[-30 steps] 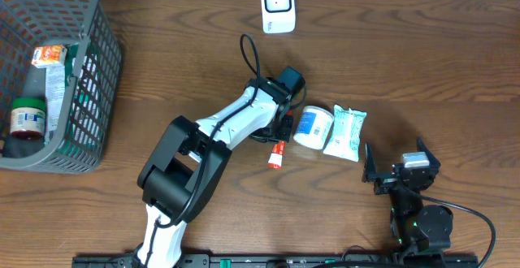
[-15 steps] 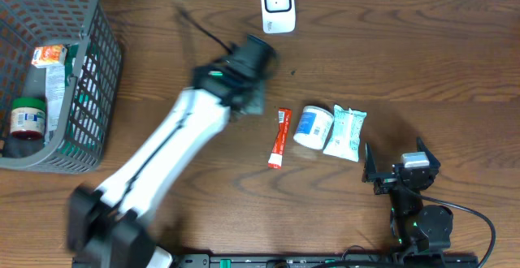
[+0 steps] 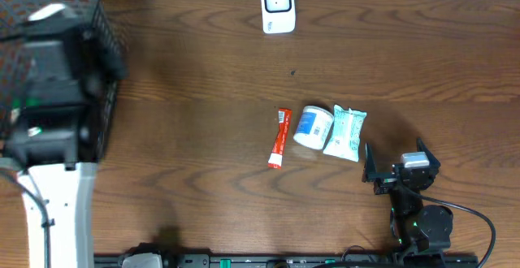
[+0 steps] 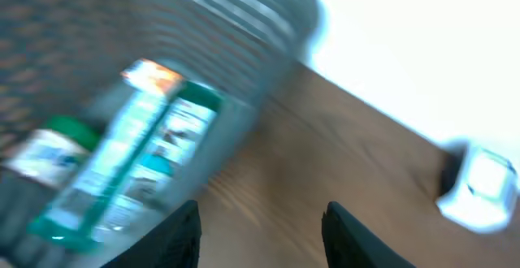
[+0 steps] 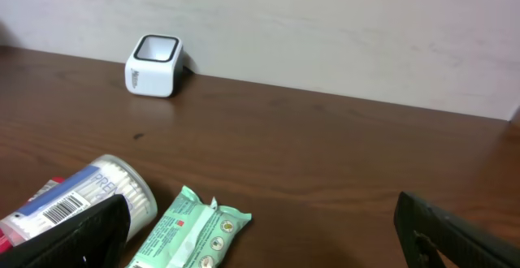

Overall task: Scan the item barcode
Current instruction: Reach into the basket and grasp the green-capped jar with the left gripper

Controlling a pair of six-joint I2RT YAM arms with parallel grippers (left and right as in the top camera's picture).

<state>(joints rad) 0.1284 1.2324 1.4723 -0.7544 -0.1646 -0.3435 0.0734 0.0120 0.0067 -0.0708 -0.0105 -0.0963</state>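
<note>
- The left arm (image 3: 55,195) has swung clear of the middle of the worktop (image 3: 203,89). A second ago it reached over the items there; now it is a blur at the far left, above the basket (image 3: 110,57).
- The left hand (image 4: 262,215) was pinched shut a second ago. Its two fingers now stand partly apart with nothing between them.
- The left wrist view looks down into the basket, at a blurred bottle (image 4: 122,179) with a green and white label.
- The red sachet (image 3: 279,138) was half hidden under the arm before. It now lies in full view, flat on the worktop just left of the white tub (image 3: 313,126).
- The tub touches the green pack (image 3: 346,132) on its right; neither has moved.
- The scanner (image 3: 277,6) stands at the far edge, well apart from the sachet, as before.
- The right hand (image 5: 264,244) has not shifted: spread wide, empty, near the green pack.
</note>
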